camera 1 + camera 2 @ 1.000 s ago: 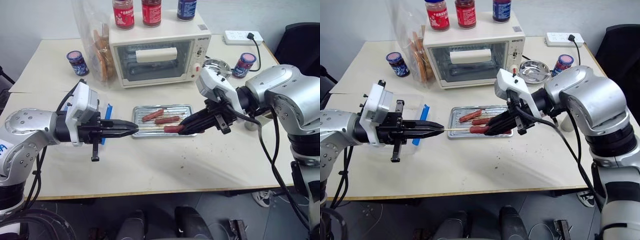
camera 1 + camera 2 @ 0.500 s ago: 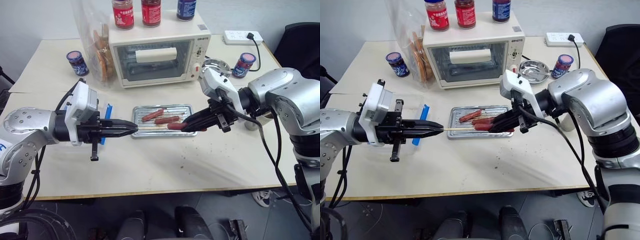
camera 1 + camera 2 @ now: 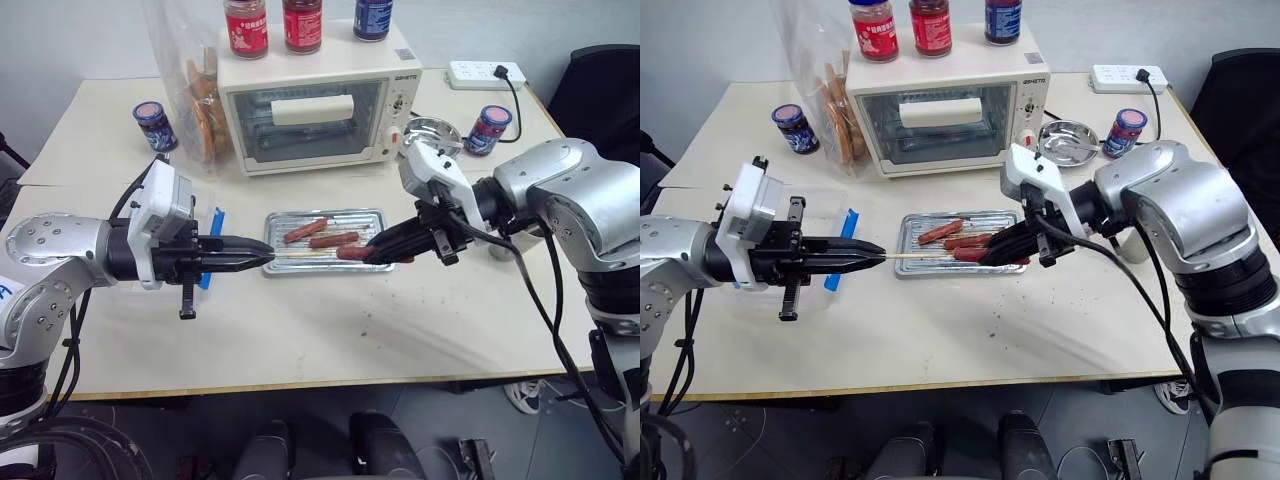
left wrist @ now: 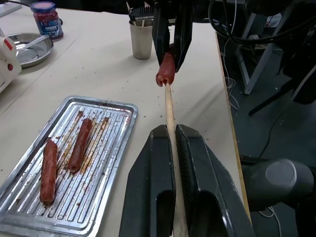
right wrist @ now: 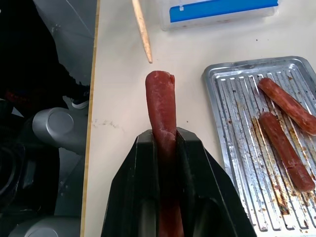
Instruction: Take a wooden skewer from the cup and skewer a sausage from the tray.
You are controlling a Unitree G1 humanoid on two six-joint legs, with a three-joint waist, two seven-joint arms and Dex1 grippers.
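Left pincer [image 4: 170,163]: clenched on wooden skewer [image 4: 170,118], tip just short of sausage [image 5: 161,106]. Right pincer [image 5: 165,148]: grasping that sausage above tray [image 3: 372,215]. Cup [image 4: 141,38]: behind right pincer.

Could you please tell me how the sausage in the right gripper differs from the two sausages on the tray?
The held sausage is clamped between the right gripper's fingers, lifted off the table; the two tray sausages lie flat on the tray's ridged floor. The held one points end-on at the skewer tip; the tray ones lie side by side, untouched. All three are reddish-brown and unskewered.
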